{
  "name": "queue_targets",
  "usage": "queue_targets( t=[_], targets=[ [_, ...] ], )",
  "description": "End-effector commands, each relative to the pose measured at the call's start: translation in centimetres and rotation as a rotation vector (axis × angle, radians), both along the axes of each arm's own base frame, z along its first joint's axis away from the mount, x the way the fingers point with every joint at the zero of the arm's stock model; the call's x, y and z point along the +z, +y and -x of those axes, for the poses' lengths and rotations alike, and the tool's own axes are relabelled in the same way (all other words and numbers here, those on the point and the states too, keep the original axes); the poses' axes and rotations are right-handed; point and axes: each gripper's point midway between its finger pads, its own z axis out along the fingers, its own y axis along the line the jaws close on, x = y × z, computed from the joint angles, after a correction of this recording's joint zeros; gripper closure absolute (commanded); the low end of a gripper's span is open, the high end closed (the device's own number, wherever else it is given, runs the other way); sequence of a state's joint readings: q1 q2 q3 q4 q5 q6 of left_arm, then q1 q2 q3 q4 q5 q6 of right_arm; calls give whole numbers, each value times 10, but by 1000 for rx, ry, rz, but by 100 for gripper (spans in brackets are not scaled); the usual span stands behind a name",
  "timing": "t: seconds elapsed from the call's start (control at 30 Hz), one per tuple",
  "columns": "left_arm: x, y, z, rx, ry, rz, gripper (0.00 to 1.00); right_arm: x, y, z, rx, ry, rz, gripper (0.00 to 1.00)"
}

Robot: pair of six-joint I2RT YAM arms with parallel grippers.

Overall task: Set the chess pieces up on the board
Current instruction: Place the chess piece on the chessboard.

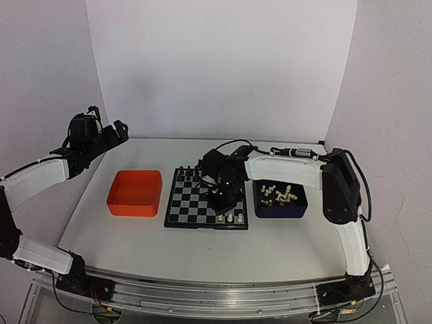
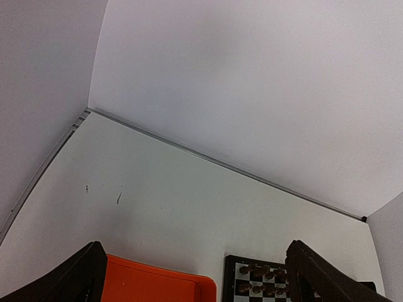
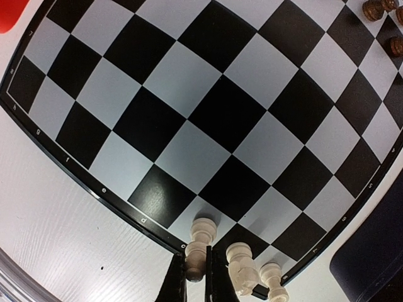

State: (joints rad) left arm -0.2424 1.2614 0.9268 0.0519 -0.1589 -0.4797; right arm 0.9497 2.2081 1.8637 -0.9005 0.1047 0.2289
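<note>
From the overhead camera I see the left fingers (image 1: 116, 130) raised at far left above the white surface (image 1: 135, 236), well apart from the small black-and-grey checked chessboard (image 1: 196, 206). The right fingers (image 1: 221, 201) are over its near right part. Loose cream-white chess pieces (image 1: 278, 194) lie in the dark blue plastic tray (image 1: 280, 212) just right of the board, and a shallow orange plastic tray (image 1: 135, 192) sits to its left.

On the left wrist camera, the fingers are spread wide with nothing between them.

On the right wrist camera, the fingers pinch one tiny cream-white piece (image 3: 198, 242) standing on the board's edge row. Two more cream-white pieces (image 3: 242, 267) stand just beside it.
</note>
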Motion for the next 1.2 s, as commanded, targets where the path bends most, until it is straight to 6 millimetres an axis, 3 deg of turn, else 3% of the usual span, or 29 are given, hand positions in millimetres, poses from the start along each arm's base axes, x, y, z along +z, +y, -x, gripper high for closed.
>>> queue_targets(
  t=[0.0, 0.33, 0.67, 0.87, 0.97, 1.03, 1.17],
  targets=[
    [15, 0, 5, -1, -38, 12, 0, -7, -1, 5, -11, 26, 11, 100],
    [17, 0, 5, -4, -43, 7, 0, -11, -2, 5, -30, 38, 14, 99],
    [16, 1, 6, -1, -43, 1, 0, 0, -2, 1, -42, 13, -1, 75],
    [14, 1, 5, -2, -41, 2, 0, 33, 6, -5, -30, -36, -64, 59],
    [16, 1, 5, -2, -50, 6, 0, 61, 5, -11, -34, -90, -101, 37],
    [17, 0, 4, -4, -55, 8, 0, 78, -1, -20, -56, -125, -123, 15],
    [20, -1, 2, -6, -63, 12, 0, 106, -27, -39, -91, -180, -151, 10]
  ],
)
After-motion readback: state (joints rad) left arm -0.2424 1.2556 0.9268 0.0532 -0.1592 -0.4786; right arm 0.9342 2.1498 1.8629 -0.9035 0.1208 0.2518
